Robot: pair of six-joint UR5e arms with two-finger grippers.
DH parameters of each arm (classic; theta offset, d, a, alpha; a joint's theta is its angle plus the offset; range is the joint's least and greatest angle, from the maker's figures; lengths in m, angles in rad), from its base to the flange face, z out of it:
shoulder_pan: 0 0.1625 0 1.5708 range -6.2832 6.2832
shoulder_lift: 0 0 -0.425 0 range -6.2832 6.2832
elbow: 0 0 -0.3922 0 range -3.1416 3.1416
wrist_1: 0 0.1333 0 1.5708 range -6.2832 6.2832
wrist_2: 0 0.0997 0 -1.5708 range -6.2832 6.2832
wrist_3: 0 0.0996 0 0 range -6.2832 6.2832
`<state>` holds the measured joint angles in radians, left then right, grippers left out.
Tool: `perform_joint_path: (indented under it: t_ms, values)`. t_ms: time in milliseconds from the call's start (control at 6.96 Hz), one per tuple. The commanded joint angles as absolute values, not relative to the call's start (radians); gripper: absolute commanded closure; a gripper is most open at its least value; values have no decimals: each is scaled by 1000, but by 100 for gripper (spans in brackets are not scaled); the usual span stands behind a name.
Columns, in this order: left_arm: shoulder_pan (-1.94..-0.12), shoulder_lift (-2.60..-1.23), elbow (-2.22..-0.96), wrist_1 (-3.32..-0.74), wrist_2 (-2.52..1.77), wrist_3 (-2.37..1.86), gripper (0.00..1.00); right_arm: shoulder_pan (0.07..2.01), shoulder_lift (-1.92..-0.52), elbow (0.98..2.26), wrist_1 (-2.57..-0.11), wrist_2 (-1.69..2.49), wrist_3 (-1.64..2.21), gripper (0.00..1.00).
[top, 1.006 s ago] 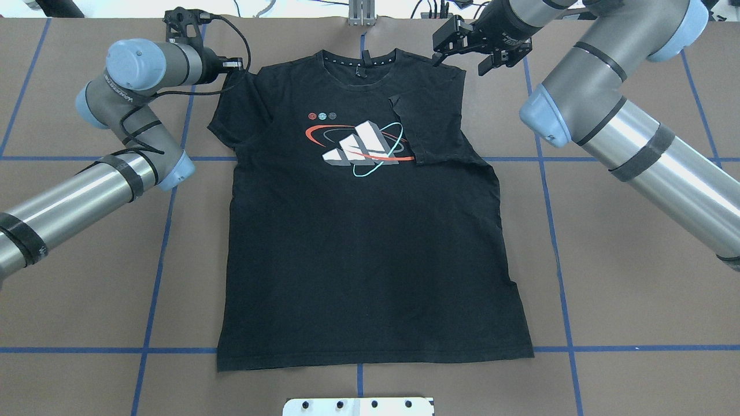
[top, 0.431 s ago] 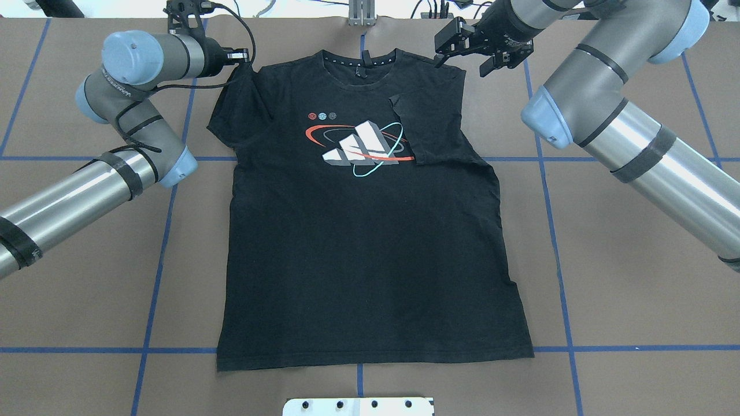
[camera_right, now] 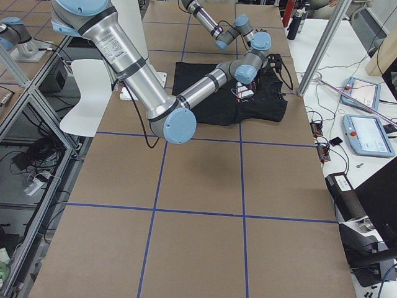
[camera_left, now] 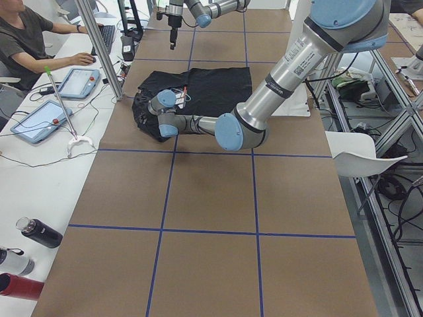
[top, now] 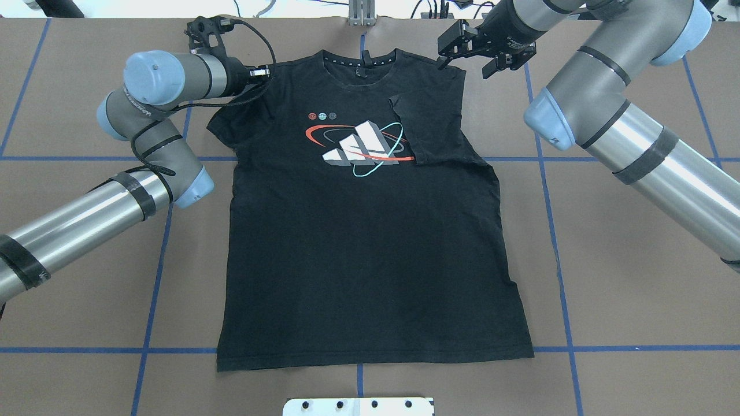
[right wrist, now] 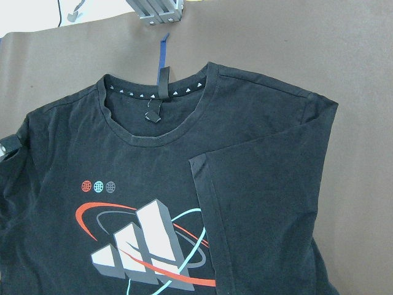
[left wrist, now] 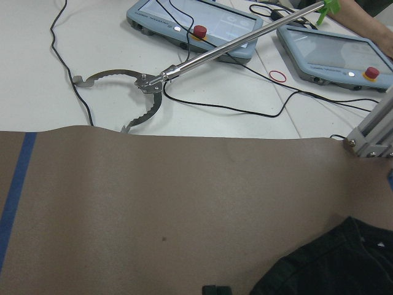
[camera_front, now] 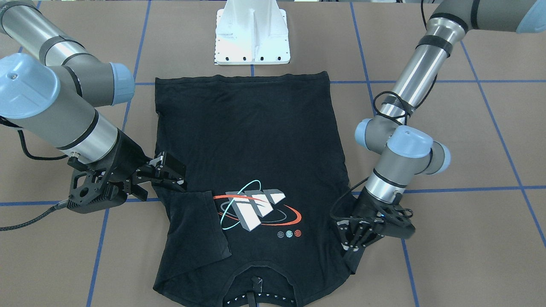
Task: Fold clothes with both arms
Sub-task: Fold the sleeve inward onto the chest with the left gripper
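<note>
The black T-shirt (top: 364,242) lies flat and logo up on the brown table, collar at the far edge. Its sleeve on the right arm's side (top: 430,130) is folded in over the chest, next to the logo (top: 358,147). My left gripper (camera_front: 352,252) sits low on the other sleeve (top: 234,112) at the shoulder seam, fingers close together and apparently shut on the cloth. My right gripper (camera_front: 181,177) hangs open well above the far shoulder corner (right wrist: 319,104), holding nothing. The right wrist view shows the collar (right wrist: 156,114) and the folded sleeve.
A white base plate (top: 358,406) sits at the near table edge. Blue tape lines cross the table. Beyond the far edge are teach pendants (left wrist: 196,21), a metal grabber tool (left wrist: 144,86) and cables. A seated person (camera_left: 26,36) and bottles (camera_left: 39,232) show in the exterior left view.
My left gripper has slid right along the shoulder toward the collar, taking the top of the sleeve with it. The right gripper has barely moved and stays open.
</note>
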<state>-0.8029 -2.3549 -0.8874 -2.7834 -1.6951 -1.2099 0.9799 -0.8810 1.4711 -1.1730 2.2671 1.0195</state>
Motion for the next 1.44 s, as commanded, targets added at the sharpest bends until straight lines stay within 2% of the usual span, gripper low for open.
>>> perform_joint_path:
  t_ms: [0, 287, 862, 1006, 1150, 1293]
  values:
    - [-755, -2385, -936, -2711, -1692, -1326, 100, 985, -888, 1471, -1170, 2267, 1017, 0]
    - [-746, -2501, -914, -2582, -1651, -1348, 100, 991, -888, 1471, -1172, 2269, 1017, 0]
    - [-747, -2523, -861, -2589, -1597, -1344, 100, 1003, -897, 1470, -1172, 2269, 1005, 0]
    - [-750, -2523, -861, -2595, -1598, -1345, 63, 1003, -897, 1470, -1172, 2269, 1005, 0]
    - [-752, -2525, -865, -2600, -1598, -1347, 8, 1003, -897, 1470, -1172, 2269, 1005, 0]
    - [-761, -2526, -865, -2665, -1604, -1362, 1, 1003, -897, 1470, -1172, 2269, 1003, 0]
